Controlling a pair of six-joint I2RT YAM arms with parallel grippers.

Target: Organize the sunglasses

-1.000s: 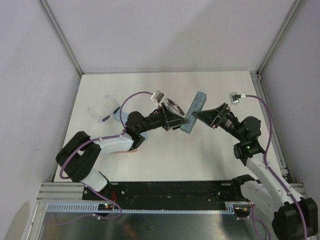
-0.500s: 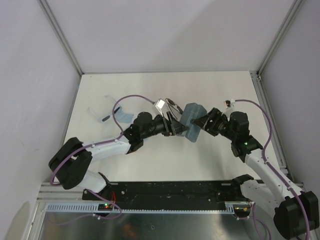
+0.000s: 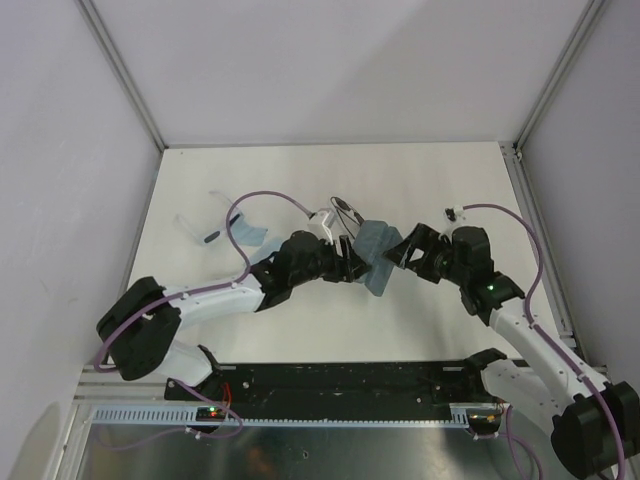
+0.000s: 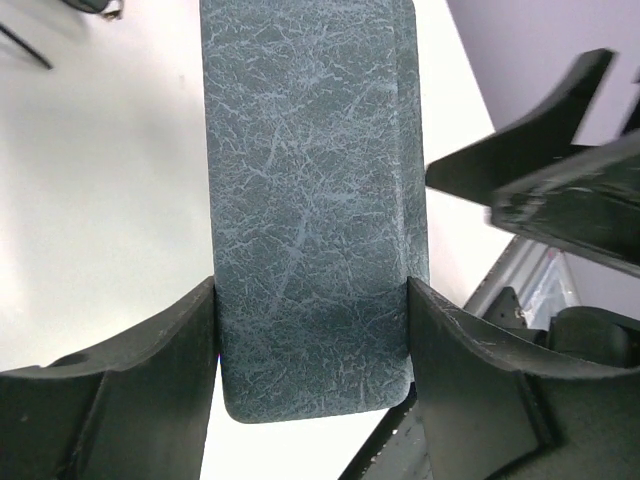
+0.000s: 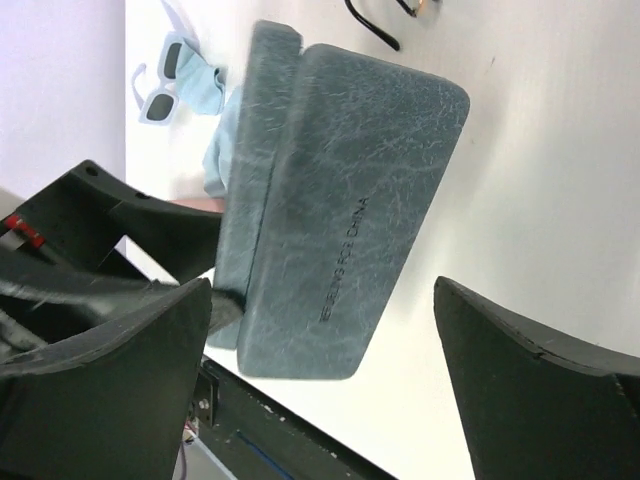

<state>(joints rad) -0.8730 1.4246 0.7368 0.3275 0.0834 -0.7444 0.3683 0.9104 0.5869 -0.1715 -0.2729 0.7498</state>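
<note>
Left pincer (image 4: 312, 292) is clamping the grey-blue case (image 3: 376, 250) across its short width, both fingers touching its sides. Right pincer (image 5: 320, 290) is standing wide apart around the case's other end, and its one finger is well clear of the case. You're working mid-bench (image 3: 300, 175), with both arms crowding that spot. Open room is lying along the far side and the right side. The left side is carrying the light blue cloth (image 3: 248, 235).

The dark-framed sunglasses (image 3: 345, 209) are lying just beyond the case's far end, close to the left wrist. They're too small for you to read a long axis or facing.

The white-framed sunglasses (image 3: 195, 228) are sitting near the left edge, just beside the cloth and well apart from both pincers. Their arms are standing unfolded, with one pale arm reaching towards the far side.
</note>
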